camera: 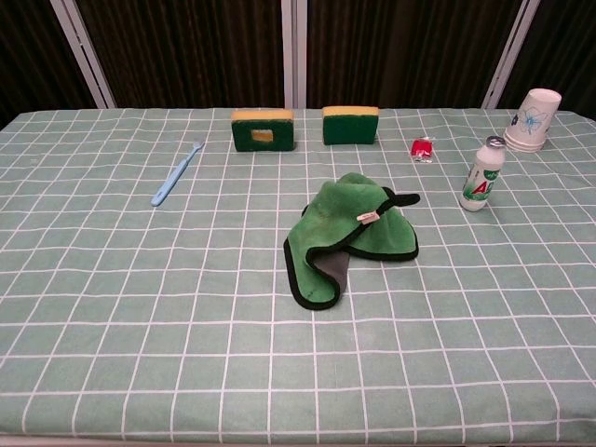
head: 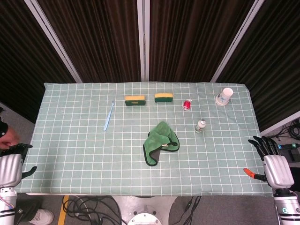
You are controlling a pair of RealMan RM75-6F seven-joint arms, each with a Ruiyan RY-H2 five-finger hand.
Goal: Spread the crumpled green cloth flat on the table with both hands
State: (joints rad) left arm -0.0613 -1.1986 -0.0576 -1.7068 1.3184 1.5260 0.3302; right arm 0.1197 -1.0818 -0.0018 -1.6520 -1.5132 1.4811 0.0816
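The left hand (head: 10, 168) waits off the worktop's (head: 70, 154) left edge, fingers apart, holding nothing. The crumpled green cloth (head: 161, 142) lies bunched up in the middle. The right hand (head: 274, 166) waits off the right edge, also holding nothing.

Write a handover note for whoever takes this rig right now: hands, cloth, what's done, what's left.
Left hand: off the near left corner of the table, holding nothing, fingers apart.
Right hand: off the near right corner, also holding nothing, fingers spread.
Green cloth: mid-table, folded over itself in a crumpled heap, black edging showing. Neither hand touches it.
Nearby: small bottle to its right, two sponges behind it, toothbrush to the left; none touch the cloth.
Done: nothing yet.
Left: bring both hands in, take opposite edges, pull the cloth open and lay it flat.
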